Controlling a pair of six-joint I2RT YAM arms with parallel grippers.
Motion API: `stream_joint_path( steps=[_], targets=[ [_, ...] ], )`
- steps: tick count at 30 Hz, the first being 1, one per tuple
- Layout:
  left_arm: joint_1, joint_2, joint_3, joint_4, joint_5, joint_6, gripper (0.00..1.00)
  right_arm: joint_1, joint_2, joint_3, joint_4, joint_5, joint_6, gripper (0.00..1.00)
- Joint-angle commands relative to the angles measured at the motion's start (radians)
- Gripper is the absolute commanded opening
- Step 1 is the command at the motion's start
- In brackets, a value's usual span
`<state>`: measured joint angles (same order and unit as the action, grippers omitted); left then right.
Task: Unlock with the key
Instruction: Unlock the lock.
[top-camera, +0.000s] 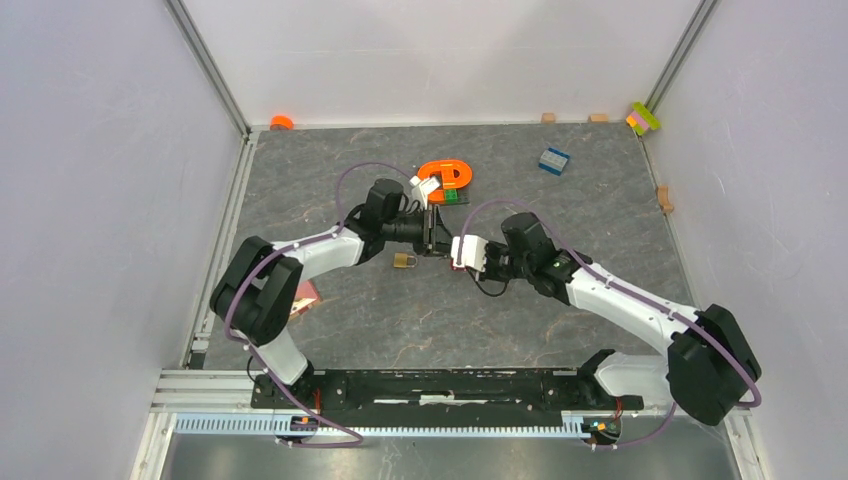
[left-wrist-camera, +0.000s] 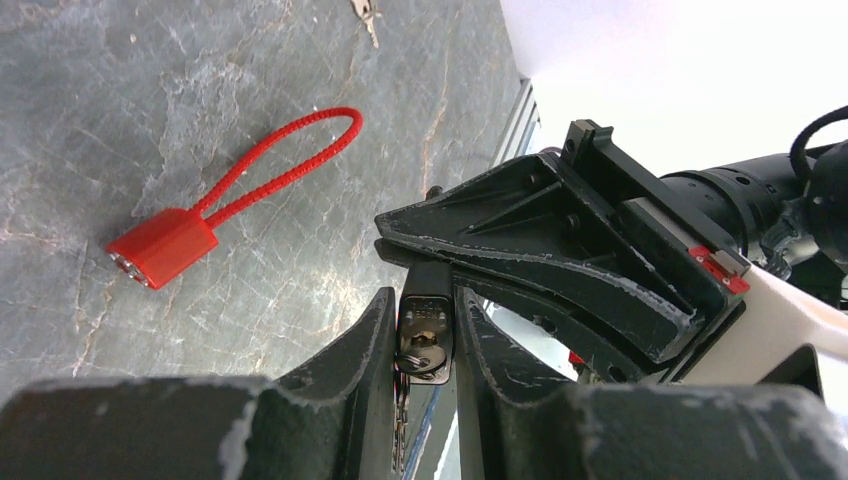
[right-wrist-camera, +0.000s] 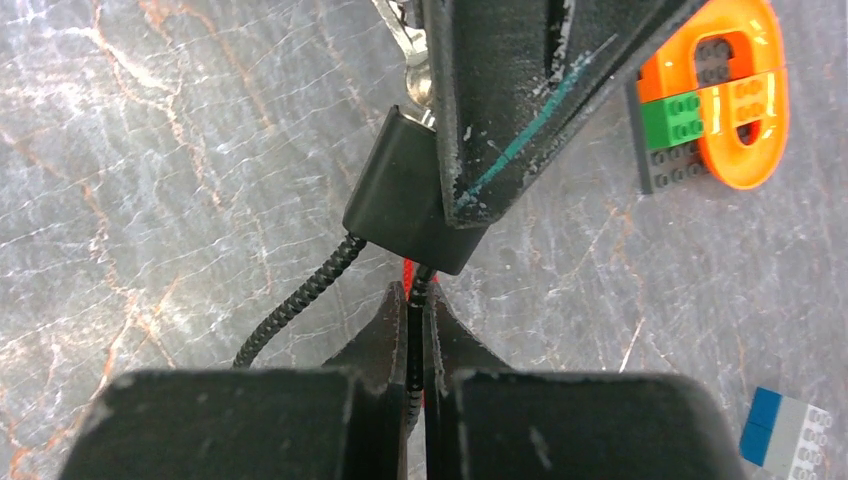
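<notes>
A black cable padlock (left-wrist-camera: 428, 300) is held above the table between the two arms. My left gripper (left-wrist-camera: 425, 302) is shut on its body, keyhole end facing the camera. A key (left-wrist-camera: 424, 357) on a ring sits at the keyhole, and more keys hang below. From the right wrist, the lock body (right-wrist-camera: 398, 195) hangs just ahead of my right gripper (right-wrist-camera: 417, 296). That gripper is shut on the lock's black braided cable (right-wrist-camera: 300, 290). In the top view the left gripper (top-camera: 433, 232) and right gripper (top-camera: 461, 250) meet at mid-table.
A red cable padlock (left-wrist-camera: 165, 245) lies on the grey table near the middle. A small brass padlock (top-camera: 404, 260) lies just under the grippers. Behind them sit an orange ring with bricks (top-camera: 447, 177) and a blue brick (top-camera: 553, 160). White walls enclose the table.
</notes>
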<state>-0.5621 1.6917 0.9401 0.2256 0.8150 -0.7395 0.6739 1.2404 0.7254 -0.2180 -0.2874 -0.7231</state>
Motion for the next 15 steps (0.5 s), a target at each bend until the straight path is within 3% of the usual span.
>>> stream_joint_path(
  steps=[1,13,15],
  targets=[
    [0.059,-0.012,-0.020,-0.007,-0.124,0.025,0.02,-0.035,-0.069,0.012,0.114,-0.046,0.011,0.00],
    [0.077,-0.024,-0.029,0.049,-0.059,0.022,0.02,-0.092,-0.035,0.045,0.077,0.011,0.021,0.00],
    [0.077,-0.026,-0.031,0.054,-0.054,0.030,0.02,-0.100,-0.031,0.056,0.066,-0.007,0.023,0.05]
  ],
)
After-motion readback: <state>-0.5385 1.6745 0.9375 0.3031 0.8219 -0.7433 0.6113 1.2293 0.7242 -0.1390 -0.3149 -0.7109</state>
